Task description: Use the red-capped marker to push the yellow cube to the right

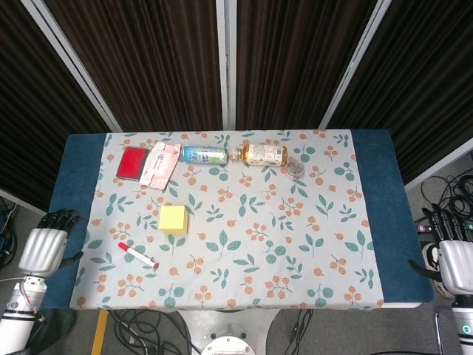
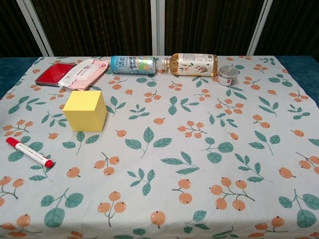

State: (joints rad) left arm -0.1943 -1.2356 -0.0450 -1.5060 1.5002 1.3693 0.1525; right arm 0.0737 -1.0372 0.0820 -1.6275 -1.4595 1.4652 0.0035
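Note:
The yellow cube (image 1: 174,220) (image 2: 85,110) stands on the floral cloth, left of centre. The red-capped marker (image 1: 138,255) (image 2: 29,152) lies flat a little nearer and further left than the cube, apart from it. My left hand (image 1: 45,246) hangs beside the table's left edge, fingers spread, holding nothing, well left of the marker. My right hand (image 1: 452,256) is off the table's right edge, also empty with its fingers apart. Neither hand shows in the chest view.
Along the far side lie a red flat case (image 1: 133,162), a wipes pack (image 1: 160,164), a lying can (image 1: 204,154), a lying tea bottle (image 1: 261,154) and a small tin (image 1: 295,169). The cloth (image 1: 281,244) right of the cube carries no objects.

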